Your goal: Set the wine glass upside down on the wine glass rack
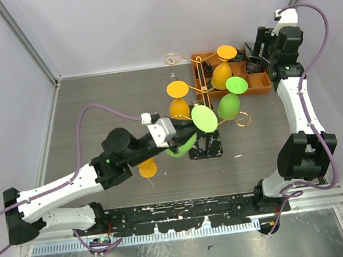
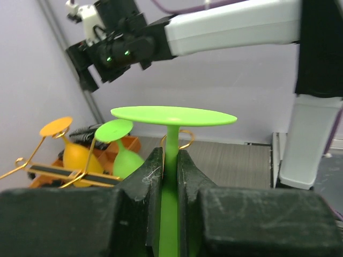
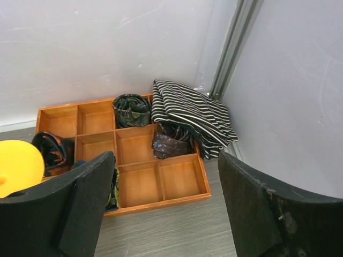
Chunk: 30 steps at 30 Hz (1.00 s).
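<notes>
Left gripper [image 2: 170, 160] pinches the stem of the green plastic wine glass [image 2: 172, 115], gold wire wine glass rack [image 1: 212, 147] just ahead. Right gripper [image 3: 161, 198] is spread wide over the orange wooden compartment tray [image 3: 177, 179], wall corner [image 3: 228, 59] close beyond.

hung glasses [image 1: 228, 105] around rack [image 1: 214, 150], open table [image 1: 93, 94] leftward
</notes>
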{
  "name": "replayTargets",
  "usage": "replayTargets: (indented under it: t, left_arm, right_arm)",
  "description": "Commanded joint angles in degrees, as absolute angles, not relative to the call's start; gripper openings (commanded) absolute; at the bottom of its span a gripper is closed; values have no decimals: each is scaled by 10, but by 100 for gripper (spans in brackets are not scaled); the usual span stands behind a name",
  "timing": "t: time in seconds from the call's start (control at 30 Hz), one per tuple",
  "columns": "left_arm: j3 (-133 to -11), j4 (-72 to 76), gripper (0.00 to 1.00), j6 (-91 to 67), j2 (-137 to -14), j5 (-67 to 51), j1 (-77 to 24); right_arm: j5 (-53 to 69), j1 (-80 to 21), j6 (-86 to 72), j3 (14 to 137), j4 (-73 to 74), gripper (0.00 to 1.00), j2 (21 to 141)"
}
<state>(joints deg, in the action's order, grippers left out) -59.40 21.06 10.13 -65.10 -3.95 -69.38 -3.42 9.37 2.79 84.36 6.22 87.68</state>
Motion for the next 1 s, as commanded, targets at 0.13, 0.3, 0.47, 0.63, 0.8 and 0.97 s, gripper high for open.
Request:
replayTargets:
  t: [0.13,0.3,0.47,0.63,0.8,0.97]
  left_arm:
    - [-602,246,0,94,-676,-17,-761]
    - [-580,351,1,46,-722,2,-768]
    - [-594,439,0,12,-800,31,-769]
    - [-575,554,0,-45,-849,110,-778]
    - [-558,613,0,-27,-880,217,-801]
    - [-573,646,0,26,-916,299,-825]
  right_arm:
    - [-22,112,33,838,53,83,859]
    - [-16,115,32,836,54,83,863]
    - [-12,123,40,852,57,84,865]
    - [-2,132,37,864,59,84,866]
    - [4,134,32,866,59,84,866]
    - [10,135,26,867,57,84,867]
